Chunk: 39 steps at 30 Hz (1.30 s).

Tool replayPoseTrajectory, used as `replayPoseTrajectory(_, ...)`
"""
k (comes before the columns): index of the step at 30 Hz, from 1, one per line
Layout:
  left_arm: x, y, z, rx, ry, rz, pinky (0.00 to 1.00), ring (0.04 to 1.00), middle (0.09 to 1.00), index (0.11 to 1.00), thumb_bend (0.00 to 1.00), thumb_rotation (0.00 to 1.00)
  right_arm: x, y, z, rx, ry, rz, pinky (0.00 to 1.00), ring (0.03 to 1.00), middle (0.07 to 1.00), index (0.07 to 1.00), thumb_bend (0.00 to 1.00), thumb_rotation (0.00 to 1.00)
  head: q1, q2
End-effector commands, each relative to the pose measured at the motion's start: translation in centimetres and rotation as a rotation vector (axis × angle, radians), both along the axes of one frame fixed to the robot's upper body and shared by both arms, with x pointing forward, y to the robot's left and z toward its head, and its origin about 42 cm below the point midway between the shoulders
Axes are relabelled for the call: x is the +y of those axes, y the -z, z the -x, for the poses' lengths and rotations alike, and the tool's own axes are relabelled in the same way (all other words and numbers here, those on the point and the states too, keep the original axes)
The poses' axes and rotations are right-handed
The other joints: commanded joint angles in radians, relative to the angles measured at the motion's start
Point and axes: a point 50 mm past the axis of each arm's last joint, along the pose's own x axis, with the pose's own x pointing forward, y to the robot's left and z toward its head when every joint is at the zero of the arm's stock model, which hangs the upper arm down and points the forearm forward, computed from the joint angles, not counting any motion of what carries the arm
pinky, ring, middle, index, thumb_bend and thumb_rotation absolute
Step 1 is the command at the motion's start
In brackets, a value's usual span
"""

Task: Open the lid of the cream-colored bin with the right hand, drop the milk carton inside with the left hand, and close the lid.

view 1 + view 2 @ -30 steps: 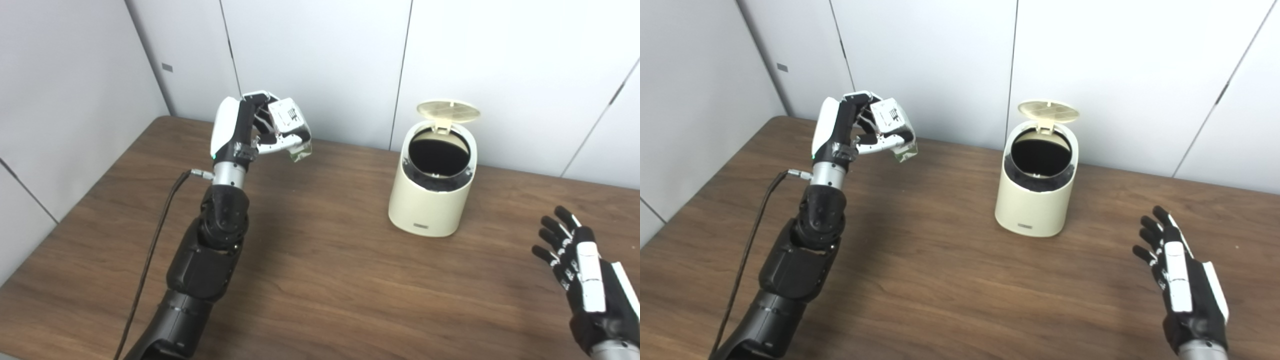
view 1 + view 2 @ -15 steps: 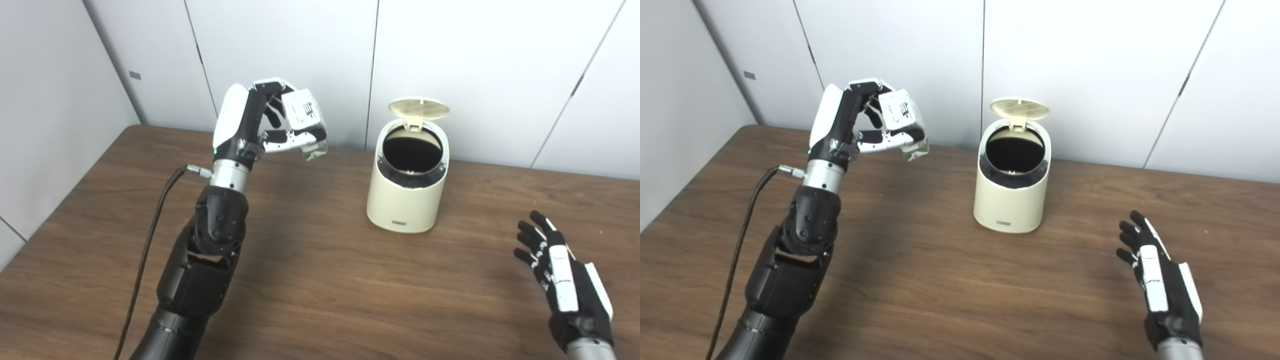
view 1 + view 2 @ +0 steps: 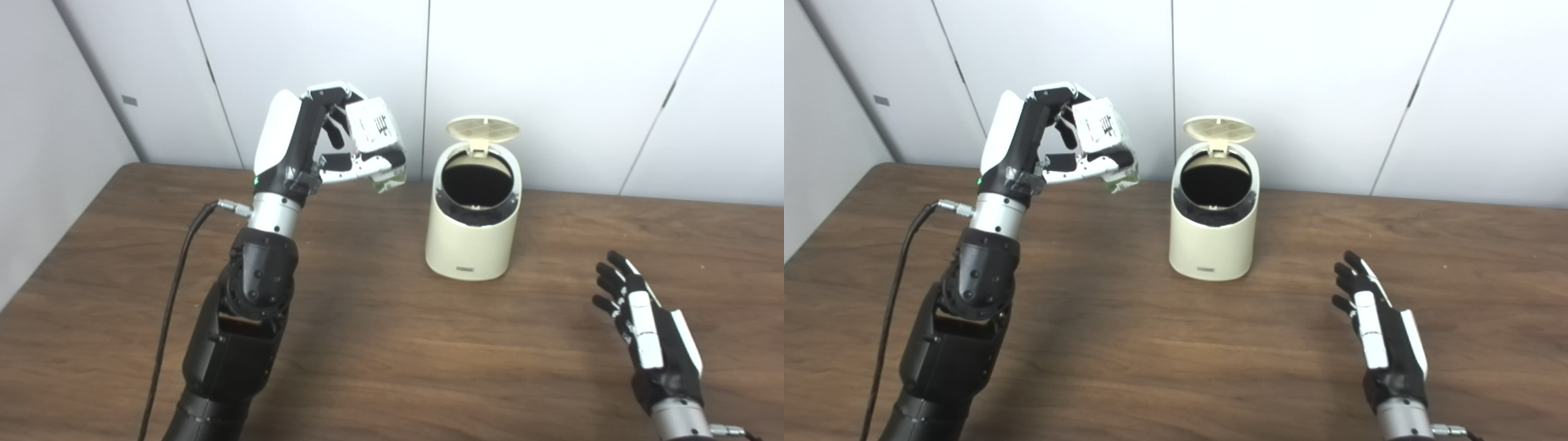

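Your left hand has carried the milk carton closer to the cream-colored bin over the last second — its fingers stay wrapped around the carton, held high above the counter and just left of the opening, not yet over it. The lid stands raised on its rear hinge, so step one looks done. Your right hand waits low beside the bin, fingers spread and empty — ready to close the lid after the drop
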Motion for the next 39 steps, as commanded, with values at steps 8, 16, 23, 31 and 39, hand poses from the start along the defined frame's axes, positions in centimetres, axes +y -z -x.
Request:
replayPoseTrajectory(8,-2.5,-2.9,-0.6,-0.149,0.083,0.041,0.30,0.404,0.509,0.495,0.47,0.00,0.4,-1.2,-0.9,-0.103,-0.026,-0.008,0.85,0.905,0.894,0.915,0.47,1.00,-0.026,0.000)
replayPoseTrajectory(16,-3.6,-1.6,-1.1,-0.155,0.105,0.082,0.30,0.409,0.525,0.489,0.47,0.00,0.8,-1.2,-0.9,-0.117,-0.035,0.000,0.85,0.905,0.895,0.922,0.47,1.00,-0.037,-0.001)
replayPoseTrajectory(23,-4.5,0.0,-2.7,-0.150,0.096,0.103,0.34,0.458,0.499,0.483,0.48,0.00,0.9,-1.2,-1.0,-0.118,-0.033,0.001,0.86,0.912,0.903,0.932,0.47,1.00,-0.035,-0.001)
replayPoseTrajectory(31,-5.7,1.5,-4.3,-0.180,0.102,0.144,0.31,0.402,0.520,0.491,0.47,0.00,1.2,-1.2,-1.1,-0.121,-0.033,0.017,0.84,0.905,0.898,0.927,0.48,1.00,-0.044,0.003)
replayPoseTrajectory(39,-6.3,1.7,-4.9,-0.206,0.132,0.152,0.33,0.386,0.504,0.499,0.47,0.00,1.9,-1.2,-1.0,-0.118,-0.036,-0.005,0.85,0.913,0.899,0.955,0.46,1.00,-0.054,0.007)
